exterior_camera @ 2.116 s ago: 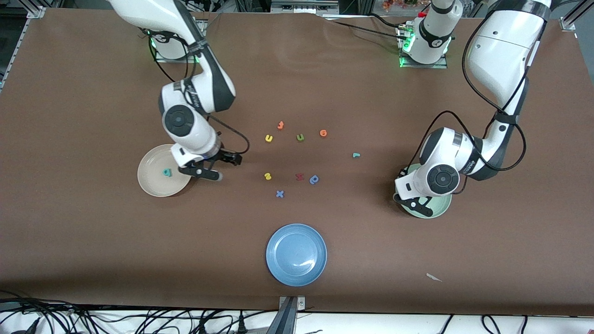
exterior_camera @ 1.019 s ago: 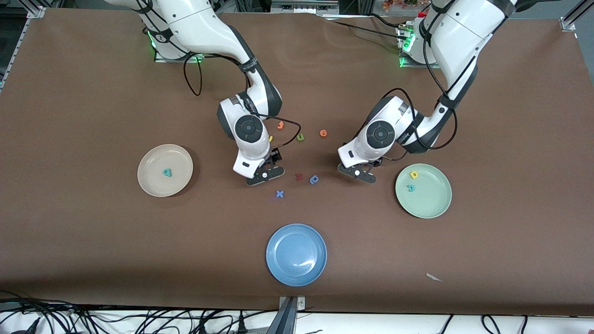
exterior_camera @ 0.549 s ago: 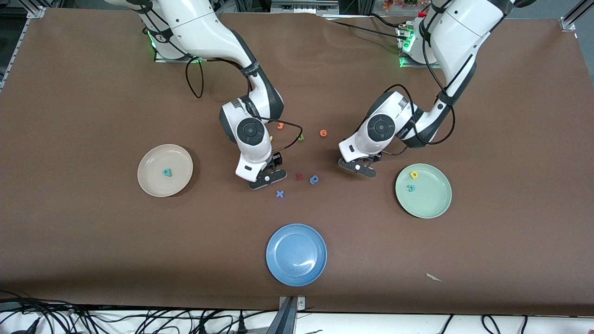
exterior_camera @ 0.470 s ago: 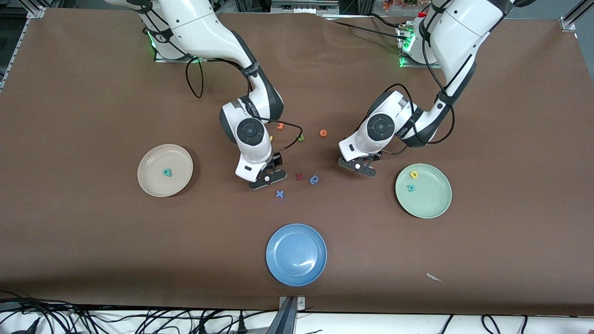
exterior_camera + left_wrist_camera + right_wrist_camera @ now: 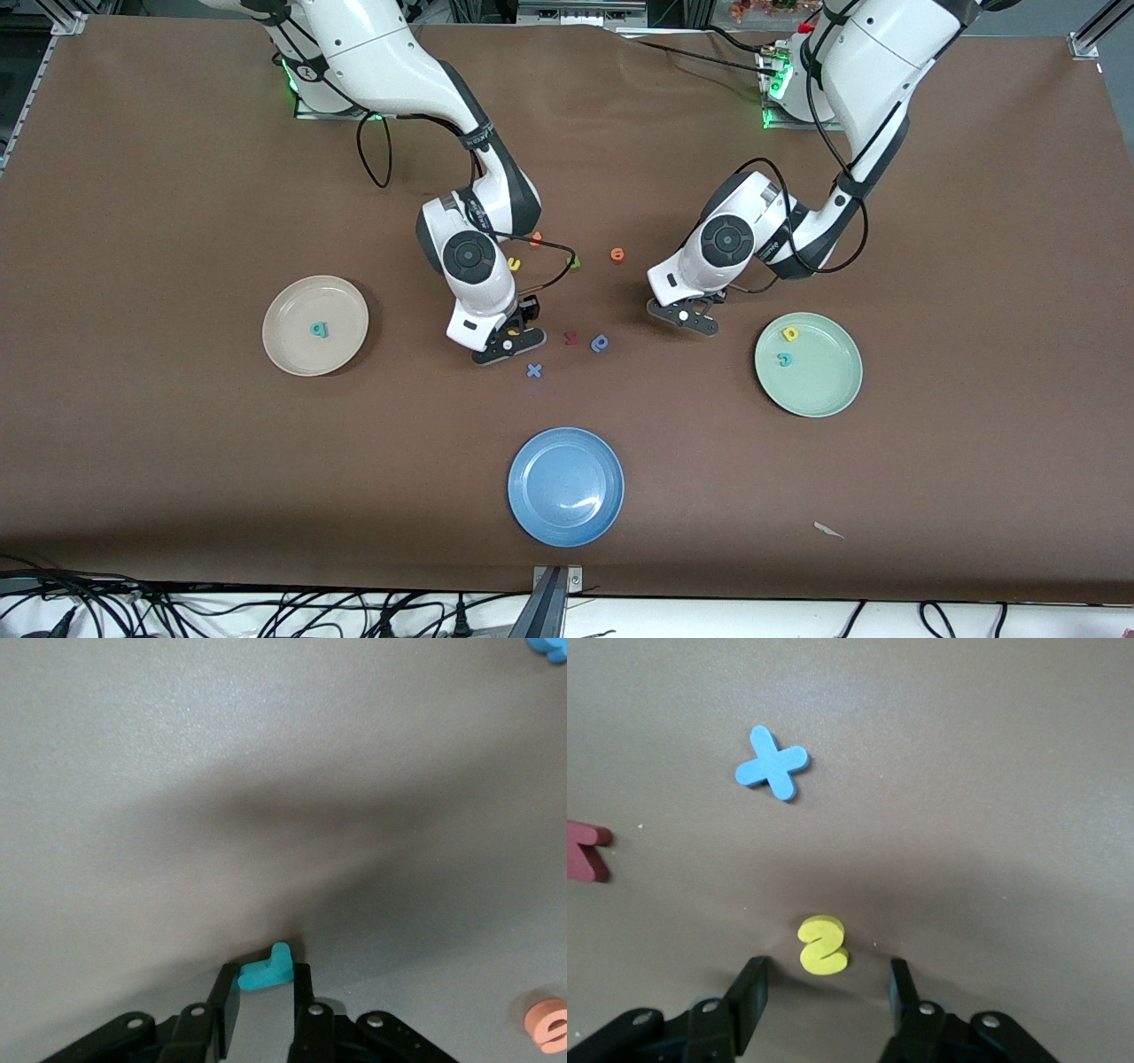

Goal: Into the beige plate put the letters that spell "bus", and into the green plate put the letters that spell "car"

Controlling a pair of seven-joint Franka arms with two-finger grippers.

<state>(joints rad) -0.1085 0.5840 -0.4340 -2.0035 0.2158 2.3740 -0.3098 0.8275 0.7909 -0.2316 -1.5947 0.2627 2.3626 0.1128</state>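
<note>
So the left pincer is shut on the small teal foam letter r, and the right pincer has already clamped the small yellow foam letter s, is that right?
Not quite. The left pincer is shut on the small teal foam letter r, but the right pincer has not clamped the small yellow foam letter s: its fingers stand apart on either side of it, with gaps. The right wrist view shows this.

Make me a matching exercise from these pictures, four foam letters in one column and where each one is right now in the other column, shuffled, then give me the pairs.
Things
1. teal foam letter r
2. yellow foam letter s
3. teal foam letter b
4. teal foam letter c

Places
A. in the round beige plate
B. between the shut fingers of the left end effector
C. in the round pale green plate
D. on the table between the open fingers of the right end effector

Pairs: 1-B, 2-D, 3-A, 4-C
</note>
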